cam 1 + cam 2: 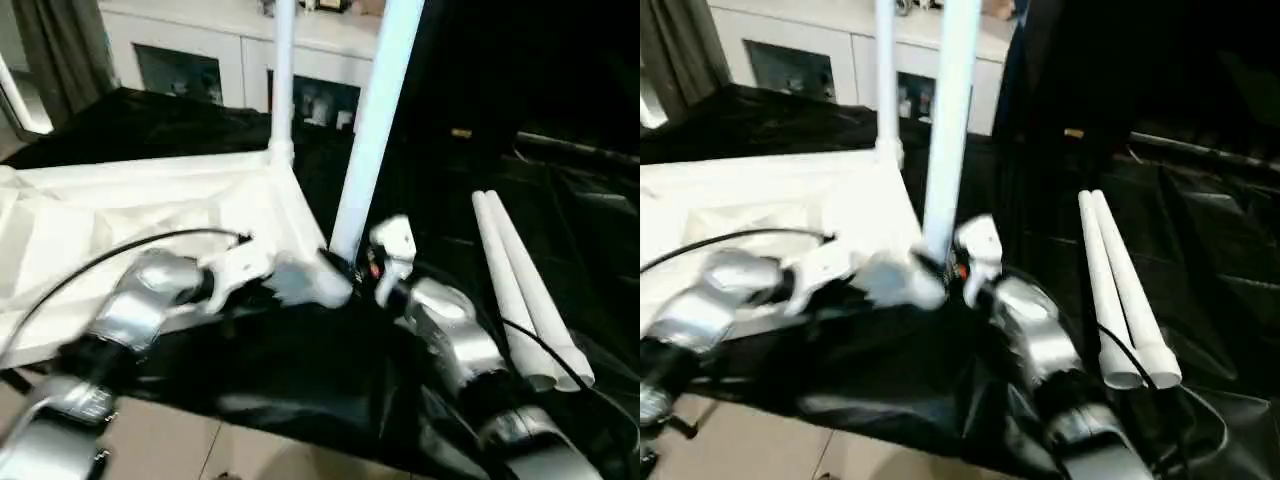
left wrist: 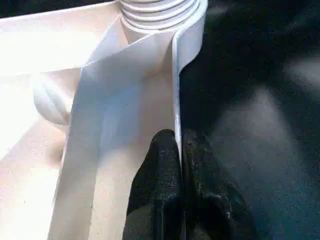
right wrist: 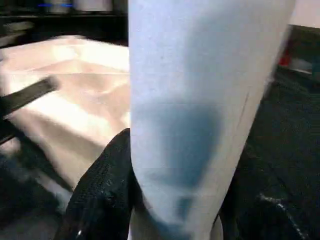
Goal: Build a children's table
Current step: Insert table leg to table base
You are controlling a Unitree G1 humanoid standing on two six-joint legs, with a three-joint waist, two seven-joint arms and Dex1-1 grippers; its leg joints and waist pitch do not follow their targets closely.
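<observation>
The white plastic rectangular table top [image 1: 150, 200] is lying underside-up on the black-draped counter [image 1: 300, 380]. The left end effector [image 2: 179, 150] is pinching the top's thin edge wall, fingers pressed together on it. The right end effector [image 3: 170, 200] is gripping the long white tapered tube leg [image 1: 372, 130] standing at the near corner socket. Likely risk: the leg is leaning, so a skewed push could jam it or tip it out. 2 spare white legs [image 1: 520, 290] are lying nearby.
</observation>
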